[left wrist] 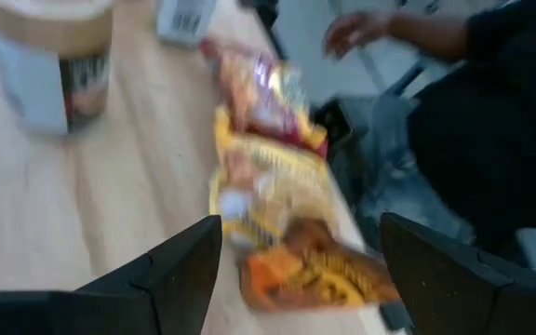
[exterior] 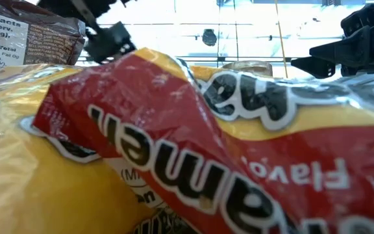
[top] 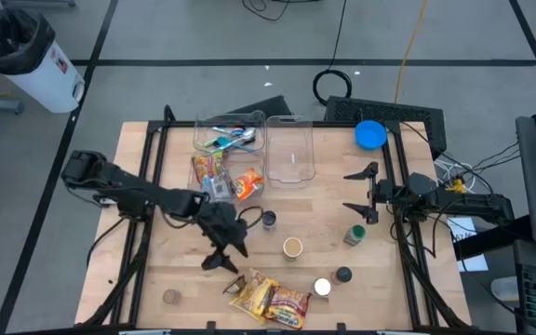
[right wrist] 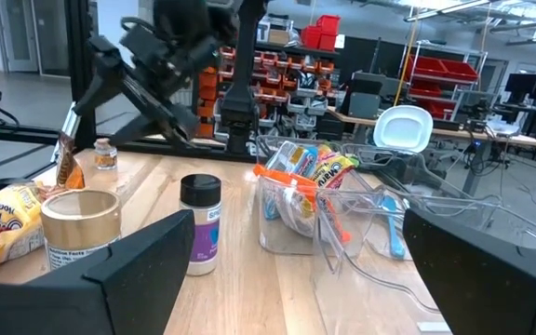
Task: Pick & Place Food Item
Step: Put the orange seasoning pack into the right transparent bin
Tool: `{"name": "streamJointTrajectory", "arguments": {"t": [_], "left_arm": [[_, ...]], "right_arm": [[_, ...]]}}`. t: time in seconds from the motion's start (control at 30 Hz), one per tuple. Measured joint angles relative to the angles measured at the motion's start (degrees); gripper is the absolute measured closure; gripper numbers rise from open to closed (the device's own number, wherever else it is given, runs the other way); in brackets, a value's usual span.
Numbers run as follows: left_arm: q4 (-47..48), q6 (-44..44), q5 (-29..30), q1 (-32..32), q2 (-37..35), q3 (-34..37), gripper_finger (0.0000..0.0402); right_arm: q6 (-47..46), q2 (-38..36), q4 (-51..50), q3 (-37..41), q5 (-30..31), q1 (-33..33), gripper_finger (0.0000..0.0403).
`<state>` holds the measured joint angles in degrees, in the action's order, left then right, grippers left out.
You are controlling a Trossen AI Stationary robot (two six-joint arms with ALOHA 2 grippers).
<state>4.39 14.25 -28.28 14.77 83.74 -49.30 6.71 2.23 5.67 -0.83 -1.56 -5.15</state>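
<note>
three snack packets (top: 270, 298) at the near edge; two clear bins (top: 291, 149). left gripper (top: 228, 259) fingers apart, empty, above packets. right gripper (top: 359, 193) apart, idle.

Item: 2 yellow-and-red snack packets (top: 270, 299), crinkled plastic.
Pose: lying flat, touching, overlapping slightly.
Location: near front edge of table (top: 361, 288), about centre.
Low view: yellow-and-red wrapper (exterior: 193, 149) fills the frame, lettering upside down.
Left wrist view: packets (left wrist: 277, 205) lie along table edge.

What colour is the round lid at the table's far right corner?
Blue lid; clearest in the high view.
</note>
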Motion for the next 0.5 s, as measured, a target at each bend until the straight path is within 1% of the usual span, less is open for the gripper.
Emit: {"name": "streamJointTrajectory", "arguments": {"t": [0.1,0.2,0.33,0.5], "left_arm": [[4.03,3.12,6.25,3.75,-0.55,0.00,0.0103],[6.35,7.52,9.98,6.99,-0.40,0.00,0.0103],[6.35,11.13,10.89,9.95,0.25,0.04,0.0103],[4.70,15.12,11.83,12.09,0.16,0.02,0.0103]], "right_arm": [[0.01,-0.01,0.02,0.01,0.00,0.00,0.0023],[-0.01,0.01,0.04,0.01,-0.01,0.00,0.0023],[-0.01,0.01,0.04,0.01,0.00,0.00,0.0023],[-0.01,0.01,0.02,0.01,0.00,0.00,0.0023]]}}
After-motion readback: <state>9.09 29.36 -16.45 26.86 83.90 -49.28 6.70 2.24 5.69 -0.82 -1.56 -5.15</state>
